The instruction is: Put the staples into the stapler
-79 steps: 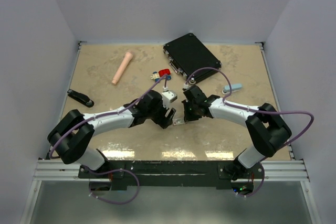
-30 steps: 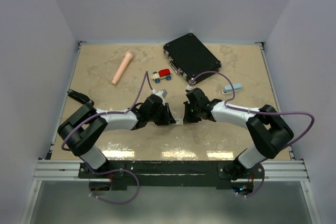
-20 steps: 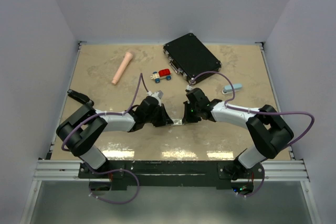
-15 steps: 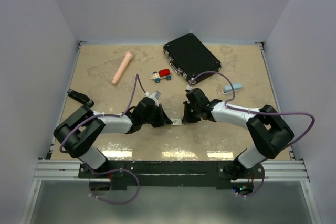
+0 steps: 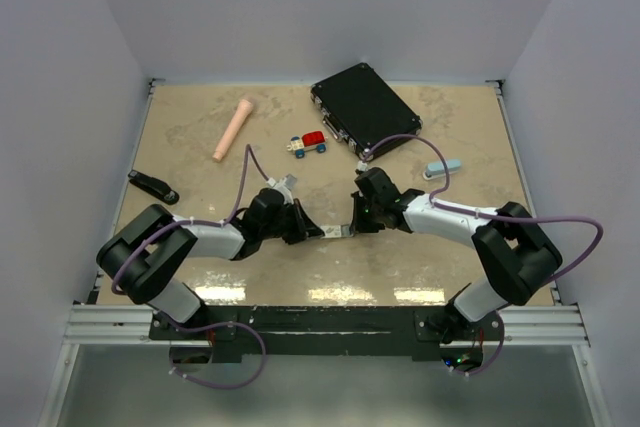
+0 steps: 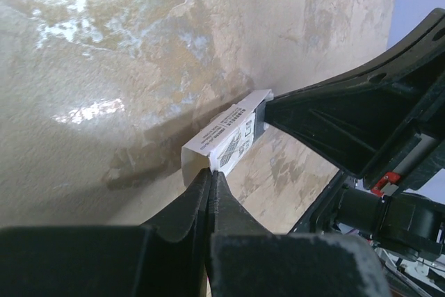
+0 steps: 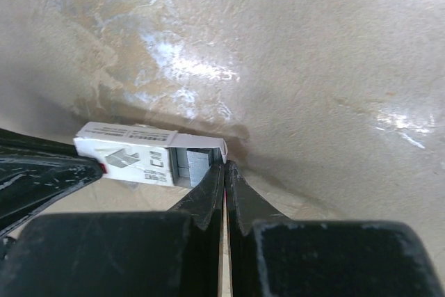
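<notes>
Further left than before, left gripper (image 6: 211, 177) clamps one box (image 6: 226, 137) end; right gripper (image 7: 224, 170) clamps the other, I judge to slide out the staples (image 7: 198, 165).

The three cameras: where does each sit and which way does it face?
Top external: above, behind the arms, looking down at the table; both arms show.
Left wrist: on the left arm, looking past its left gripper at the white box.
Right wrist: same, past the right gripper.
Both wrist views share the box, from opposite ends.
</notes>
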`<state>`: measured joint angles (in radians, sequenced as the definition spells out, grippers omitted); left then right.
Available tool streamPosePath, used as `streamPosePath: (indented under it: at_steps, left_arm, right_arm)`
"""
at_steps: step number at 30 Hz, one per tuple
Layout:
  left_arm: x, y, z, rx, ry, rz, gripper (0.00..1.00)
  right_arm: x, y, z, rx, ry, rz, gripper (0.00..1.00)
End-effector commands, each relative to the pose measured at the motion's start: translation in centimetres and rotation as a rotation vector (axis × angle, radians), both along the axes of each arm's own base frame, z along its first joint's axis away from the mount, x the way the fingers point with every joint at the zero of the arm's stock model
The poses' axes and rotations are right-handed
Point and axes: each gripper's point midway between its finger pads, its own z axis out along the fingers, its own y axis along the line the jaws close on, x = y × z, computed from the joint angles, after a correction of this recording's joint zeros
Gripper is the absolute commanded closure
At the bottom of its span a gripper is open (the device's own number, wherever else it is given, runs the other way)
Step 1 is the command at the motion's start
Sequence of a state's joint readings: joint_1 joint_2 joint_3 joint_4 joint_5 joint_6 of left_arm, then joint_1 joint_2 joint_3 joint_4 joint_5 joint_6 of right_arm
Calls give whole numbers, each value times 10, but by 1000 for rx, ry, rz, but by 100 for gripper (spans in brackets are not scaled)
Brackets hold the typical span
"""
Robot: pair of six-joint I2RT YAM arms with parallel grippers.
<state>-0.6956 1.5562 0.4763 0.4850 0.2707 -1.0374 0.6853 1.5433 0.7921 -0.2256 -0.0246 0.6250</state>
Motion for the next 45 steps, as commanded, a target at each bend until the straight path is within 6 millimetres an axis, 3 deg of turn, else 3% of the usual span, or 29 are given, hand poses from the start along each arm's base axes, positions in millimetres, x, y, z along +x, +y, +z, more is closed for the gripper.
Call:
streamPosePath:
  at_steps: [1, 19, 26, 29, 32, 35, 39, 42, 43, 45]
  left_arm:
    - [5, 5, 11, -40, -39, 18, 100]
    - [0, 17, -10, 14, -12, 14, 100]
    - [7, 19, -11, 65, -37, 12, 100]
    - [10, 20, -10, 81, -45, 15, 88]
    - [14, 22, -7, 99, -60, 26, 62]
    - [19, 26, -2, 125, -85, 47, 47]
    - [25, 36, 1, 186, -106, 78, 32]
    - [34, 45, 12, 237, -140, 117, 21]
    - [40, 46, 24, 238, -168, 135, 18]
    - [45, 62, 26, 317, -179, 182, 11]
  right_arm:
    - [11, -14, 5, -62, -45, -37, 100]
    - [17, -23, 3, -121, -54, -51, 100]
    - [19, -25, 5, -152, -61, -32, 100]
    - [21, -25, 8, -159, -68, -21, 91]
    - [23, -25, 14, -162, -79, -12, 80]
    - [25, -26, 21, -160, -100, -10, 69]
    - [28, -29, 31, -177, -125, -13, 58]
    - [34, -35, 47, -196, -167, -35, 48]
    - [37, -36, 57, -192, -186, -42, 45]
    - [41, -40, 68, -208, -218, -56, 35]
